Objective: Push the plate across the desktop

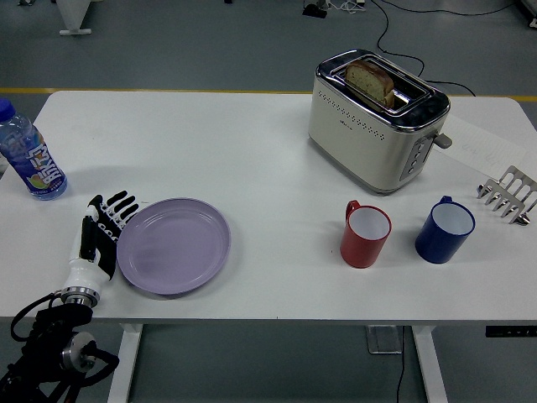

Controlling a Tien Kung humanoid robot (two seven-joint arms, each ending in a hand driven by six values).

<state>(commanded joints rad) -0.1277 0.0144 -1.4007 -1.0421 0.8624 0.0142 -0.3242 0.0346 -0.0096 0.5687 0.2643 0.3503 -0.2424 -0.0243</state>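
Note:
A lilac plate (174, 245) lies flat on the white table (252, 151), left of the middle and near the front edge. My left hand (104, 231) is at the plate's left rim, fingers straight and spread, touching the rim and holding nothing. My right hand is out of view.
A blue-capped water bottle (30, 159) stands at the far left. A cream toaster (375, 120) with a bread slice (371, 81) stands at the back right. A red mug (365, 234), a blue mug (444, 229) and a metal rack (508, 195) stand to the right.

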